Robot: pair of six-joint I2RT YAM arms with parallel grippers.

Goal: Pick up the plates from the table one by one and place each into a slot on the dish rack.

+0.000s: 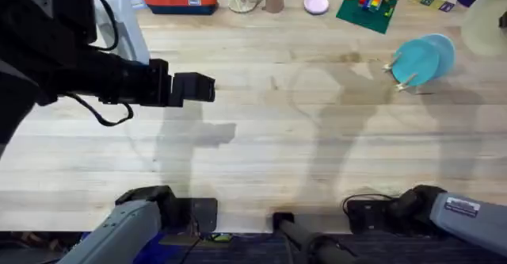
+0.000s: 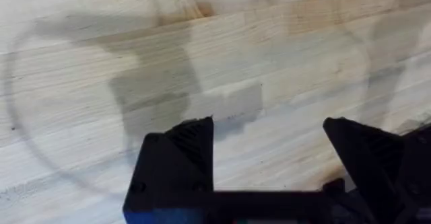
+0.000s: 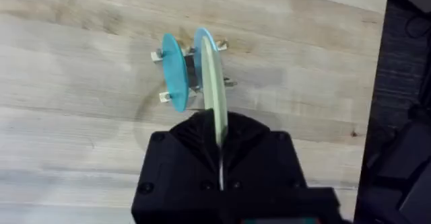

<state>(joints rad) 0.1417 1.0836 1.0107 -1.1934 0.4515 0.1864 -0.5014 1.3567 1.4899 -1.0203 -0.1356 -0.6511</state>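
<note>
Right gripper (image 3: 220,158) is clenching the cream-yellow plate (image 3: 210,83) edge-on above the table (image 3: 81,116), near the dish rack (image 3: 192,66) holding two blue plates (image 3: 173,70); left gripper (image 2: 269,150) is hanging open over bare wood

cream plate (image 1: 485,22) cut off; rim within right tool (image 3: 219,158)

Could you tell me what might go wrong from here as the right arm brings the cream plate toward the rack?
The cream-yellow plate is pinched on edge by the right gripper, so a thin rim hold could let it swing or slip. The dish rack already holds a teal plate and a light blue plate, standing close together; the incoming plate may strike one of them. The rack looks light and might shift on the table if bumped.
</note>
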